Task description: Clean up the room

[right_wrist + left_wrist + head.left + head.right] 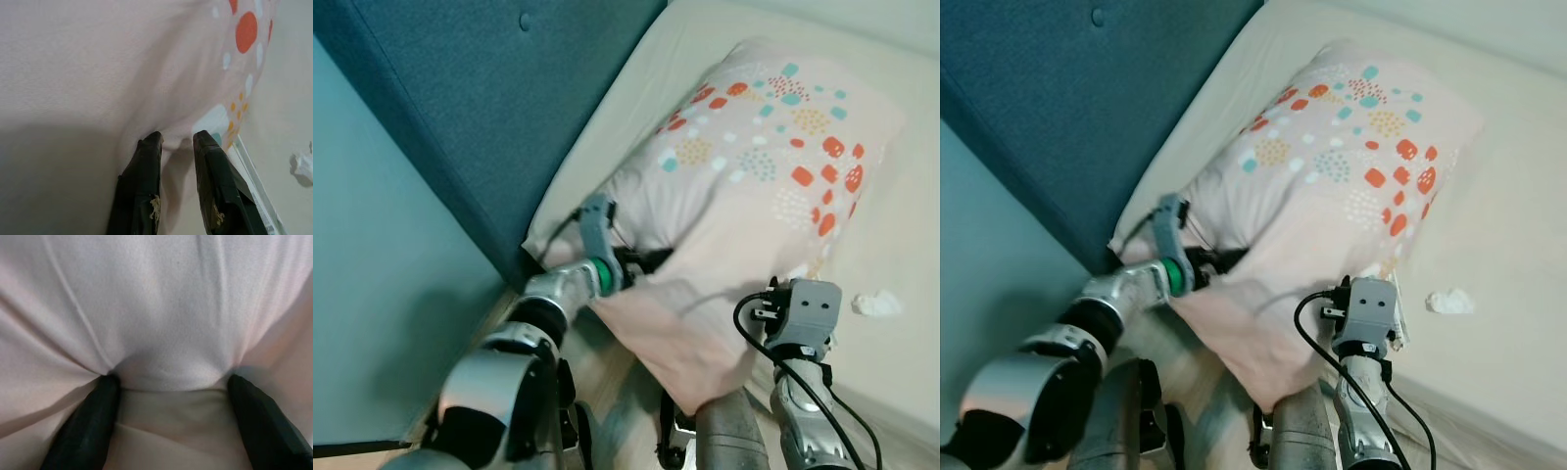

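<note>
Pillow [744,166] rests on bed [901,245], left gripper [168,396] spread wide against its cover, right gripper [177,142] pinching a fold. Risk: thin pinch slips and the pillow sags unevenly.

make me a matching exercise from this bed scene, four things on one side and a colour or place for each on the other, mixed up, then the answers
Things:
1. pillow
2. headboard
3. crumpled tissue
4. left claw

Colour or place:
A. dark teal, padded, beside the mattress
B. white, lying on the sheet to the right of the pillow
C. pale pink with orange and teal dots
D. black fingers spread wide, pressed into pink fabric

Pairs: 1-C, 2-A, 3-B, 4-D
</note>
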